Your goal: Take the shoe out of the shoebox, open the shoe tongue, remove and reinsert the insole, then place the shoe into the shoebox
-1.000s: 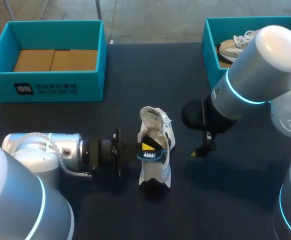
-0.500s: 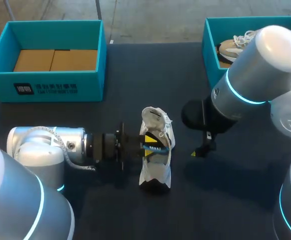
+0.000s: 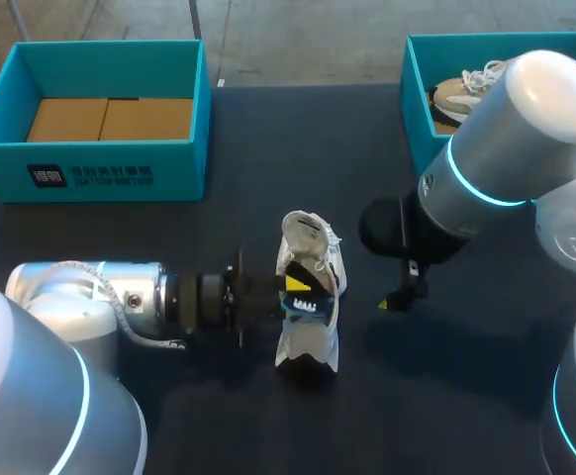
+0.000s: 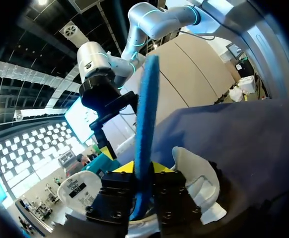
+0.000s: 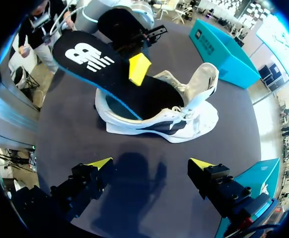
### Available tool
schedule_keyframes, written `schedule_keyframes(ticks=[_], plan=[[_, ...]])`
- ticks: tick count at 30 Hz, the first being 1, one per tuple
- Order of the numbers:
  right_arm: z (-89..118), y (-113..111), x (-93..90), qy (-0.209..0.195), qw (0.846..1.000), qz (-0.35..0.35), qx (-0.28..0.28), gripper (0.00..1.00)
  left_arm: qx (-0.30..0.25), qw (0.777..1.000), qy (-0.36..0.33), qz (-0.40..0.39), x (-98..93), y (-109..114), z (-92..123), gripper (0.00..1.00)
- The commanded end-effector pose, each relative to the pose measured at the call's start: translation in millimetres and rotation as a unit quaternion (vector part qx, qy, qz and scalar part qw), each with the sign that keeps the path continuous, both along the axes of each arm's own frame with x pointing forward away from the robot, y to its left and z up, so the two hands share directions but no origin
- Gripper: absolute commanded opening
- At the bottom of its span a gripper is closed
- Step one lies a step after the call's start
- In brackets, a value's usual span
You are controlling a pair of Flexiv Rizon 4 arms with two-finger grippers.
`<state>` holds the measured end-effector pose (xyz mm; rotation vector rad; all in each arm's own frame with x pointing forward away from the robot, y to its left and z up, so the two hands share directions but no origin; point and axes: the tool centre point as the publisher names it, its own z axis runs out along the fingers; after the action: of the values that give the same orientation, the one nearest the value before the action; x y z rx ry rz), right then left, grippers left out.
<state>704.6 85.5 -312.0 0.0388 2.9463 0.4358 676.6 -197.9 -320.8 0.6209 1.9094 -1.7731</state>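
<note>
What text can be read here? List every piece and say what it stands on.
Teal cardboard shoebox, front wall: a dark square mark and white print, too small to read.
Black-and-blue insole, top face: a white logo mark, no readable words.
White sneaker: small dark print on the tongue, too small to read.

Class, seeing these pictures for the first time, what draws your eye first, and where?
The white shoe in the middle of the table, with the left claw gripping its blue-edged insole, which stands half out of the shoe. The right claw hangs open beside it.
</note>
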Motion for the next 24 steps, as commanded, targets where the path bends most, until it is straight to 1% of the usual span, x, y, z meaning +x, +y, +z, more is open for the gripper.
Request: schedule_keyframes(ticks=[1, 6, 13, 19, 22, 23, 24], plan=[[-1.4, 0.3, -0.1, 0.0, 1.0, 0.0, 0.001, 1.0, 0.006, 1.0, 0.0, -0.008, -0.6, 3.6, -5.0, 0.0], [-1.4, 0.3, -0.1, 0.0, 1.0, 0.0, 0.001, 1.0, 0.018, 0.999, -0.023, -0.025, 7.7, 1.8, -15.1, 0.0], [-1.4, 0.3, -0.1, 0.0, 1.0, 0.0, 0.001, 1.0, 0.031, 0.999, -0.03, -0.033, 21.8, -0.8, -28.7, 0.0], [-1.4, 0.3, -0.1, 0.0, 1.0, 0.0, 0.001, 1.0, 0.045, 0.998, -0.025, -0.034, 30.5, -2.3, -34.4, 0.0], [-1.4, 0.3, -0.1, 0.0, 1.0, 0.0, 0.001, 1.0, 0.039, 0.999, -0.024, -0.026, 30.0, -2.9, -29.3, 0.0], [-1.4, 0.3, -0.1, 0.0, 1.0, 0.0, 0.001, 1.0, 0.035, 0.999, -0.024, -0.022, 28.4, -2.7, -26.5, 0.08], [-1.4, 0.3, -0.1, 0.0, 1.0, 0.0, 0.001, 1.0, 0.031, 0.999, -0.024, -0.02, 26.3, -2.2, -23.2, 0.27]])
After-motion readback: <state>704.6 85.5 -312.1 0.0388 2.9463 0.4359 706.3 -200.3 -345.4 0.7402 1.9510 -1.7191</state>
